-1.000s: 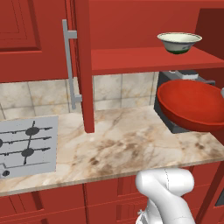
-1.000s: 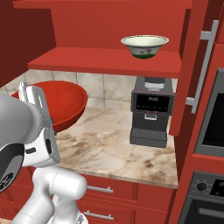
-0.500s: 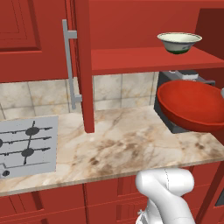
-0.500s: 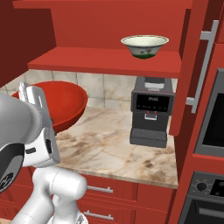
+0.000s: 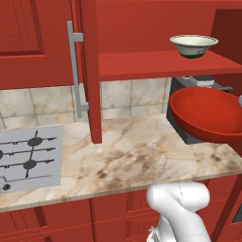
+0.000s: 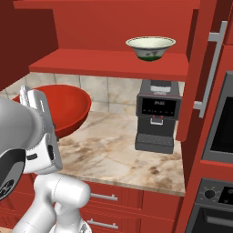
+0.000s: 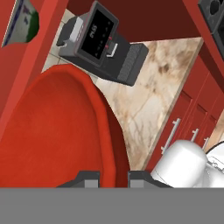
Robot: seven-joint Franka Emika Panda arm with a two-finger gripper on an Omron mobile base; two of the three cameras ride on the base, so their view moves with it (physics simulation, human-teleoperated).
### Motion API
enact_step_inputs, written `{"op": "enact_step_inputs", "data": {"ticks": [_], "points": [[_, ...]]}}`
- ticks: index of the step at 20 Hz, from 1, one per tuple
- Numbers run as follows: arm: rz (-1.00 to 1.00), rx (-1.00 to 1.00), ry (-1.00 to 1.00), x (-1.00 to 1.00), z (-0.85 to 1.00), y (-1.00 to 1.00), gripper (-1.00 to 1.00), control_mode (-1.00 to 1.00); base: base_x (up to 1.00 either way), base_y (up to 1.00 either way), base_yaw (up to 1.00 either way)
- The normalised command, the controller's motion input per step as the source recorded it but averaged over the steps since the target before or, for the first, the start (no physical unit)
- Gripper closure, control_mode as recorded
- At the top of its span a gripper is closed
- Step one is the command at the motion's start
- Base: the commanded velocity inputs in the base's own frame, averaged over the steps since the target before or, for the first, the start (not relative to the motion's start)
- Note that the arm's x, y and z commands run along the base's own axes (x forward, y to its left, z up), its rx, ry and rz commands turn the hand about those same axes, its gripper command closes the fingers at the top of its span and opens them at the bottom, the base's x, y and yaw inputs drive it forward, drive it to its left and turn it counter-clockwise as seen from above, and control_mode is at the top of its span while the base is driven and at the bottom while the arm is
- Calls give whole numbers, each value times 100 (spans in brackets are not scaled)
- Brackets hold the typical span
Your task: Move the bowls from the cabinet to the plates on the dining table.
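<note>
We count two bowls: one red bowl (image 5: 208, 113) (image 6: 57, 107) (image 7: 57, 131) and one cream-white bowl (image 5: 194, 46) (image 6: 150, 47) (image 7: 22, 22). We see one coffee machine (image 6: 157, 116) (image 7: 103, 43), one cooktop (image 5: 29, 158), one cabinet shelf (image 5: 156, 64) (image 6: 109, 63), and two long grey door handles, one per open door (image 5: 75, 71) (image 6: 210, 68).

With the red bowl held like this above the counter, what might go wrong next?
1. The fingers pinch only the rim of the wide red bowl; it may tilt or slip out.
2. The coffee machine stands close beside the bowl; a swing could hit it.
3. The open cabinet door stands nearby and may catch the bowl when it is carried away.
</note>
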Motion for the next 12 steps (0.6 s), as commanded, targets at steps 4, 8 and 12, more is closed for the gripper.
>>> {"op": "enact_step_inputs", "data": {"ticks": [4,8,12], "points": [[0,0,0,0,0,0,100,-100,0,0,0],[0,0,0,0,0,0,100,-100,0,0,0],[0,0,0,0,0,0,100,-100,0,0,0]]}}
